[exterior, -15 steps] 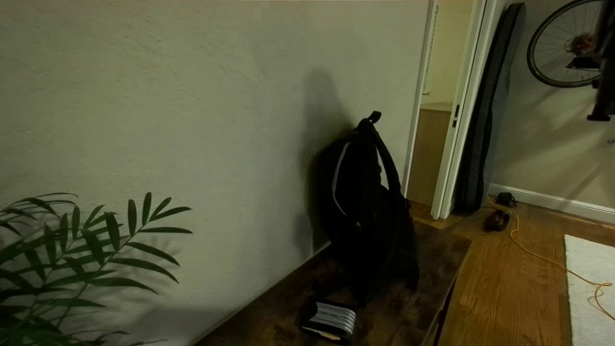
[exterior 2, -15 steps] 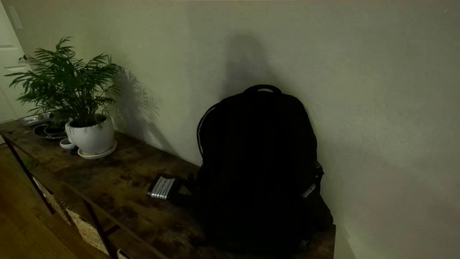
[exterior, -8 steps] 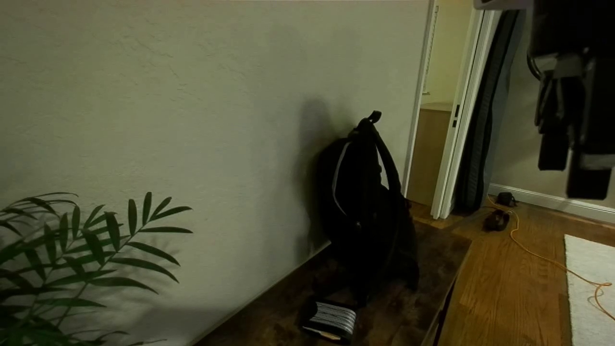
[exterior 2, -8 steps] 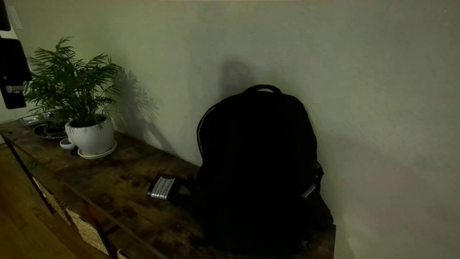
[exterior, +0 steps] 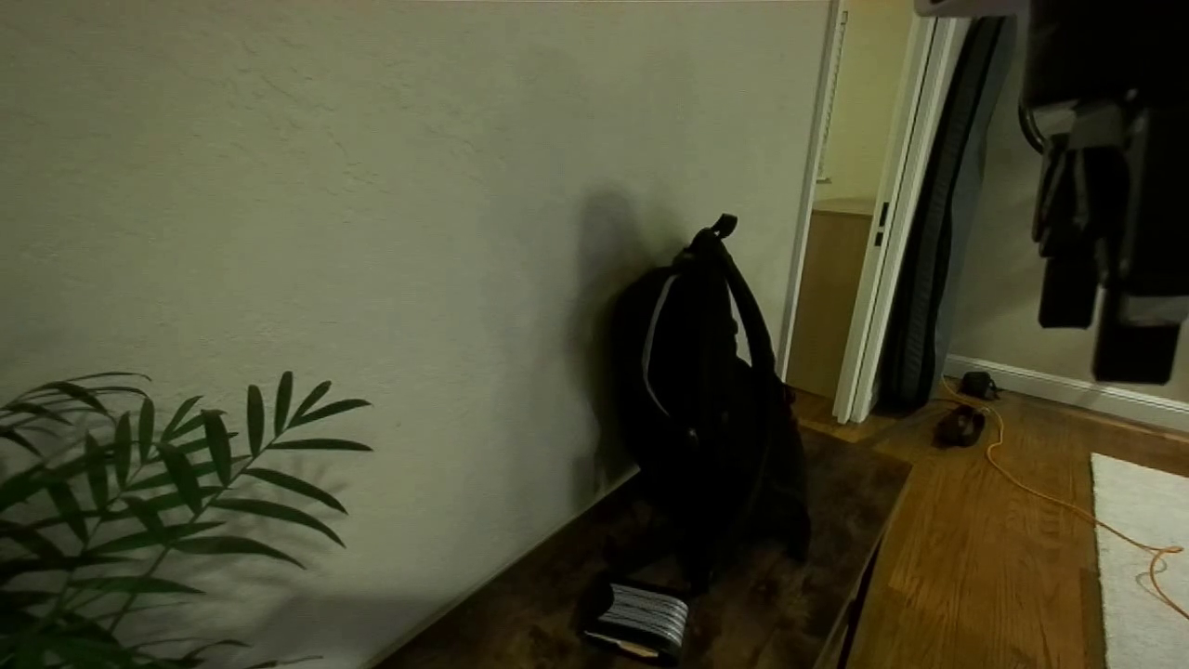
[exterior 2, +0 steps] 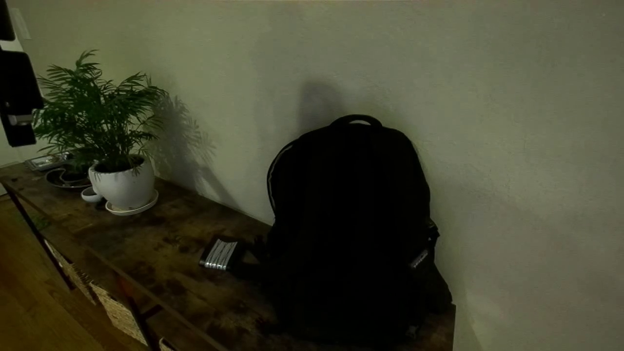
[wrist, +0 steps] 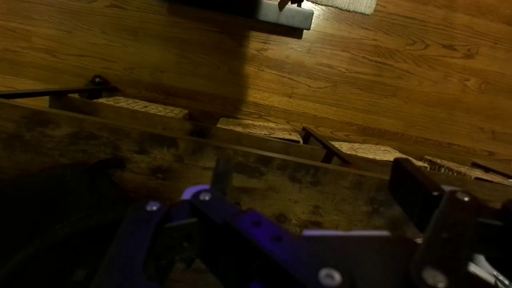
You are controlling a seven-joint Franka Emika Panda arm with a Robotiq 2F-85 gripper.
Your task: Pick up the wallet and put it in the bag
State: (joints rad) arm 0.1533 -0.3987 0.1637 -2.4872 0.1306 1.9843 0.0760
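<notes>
Gripper (wrist: 318,182): spread wide, clasping nothing, above table (exterior 2: 146,243). Bag (exterior 2: 351,219): upright on table, at right in an exterior view. Plant (exterior 2: 105,131): left there, farther off. Wallet (exterior 2: 222,254): flat on table, between plant and bag, just left of bag.

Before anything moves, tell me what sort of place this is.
Most likely a home, though which room I can't tell: a leafy plant stands in a white pot, and a pale rug lies on a wood floor.
</notes>
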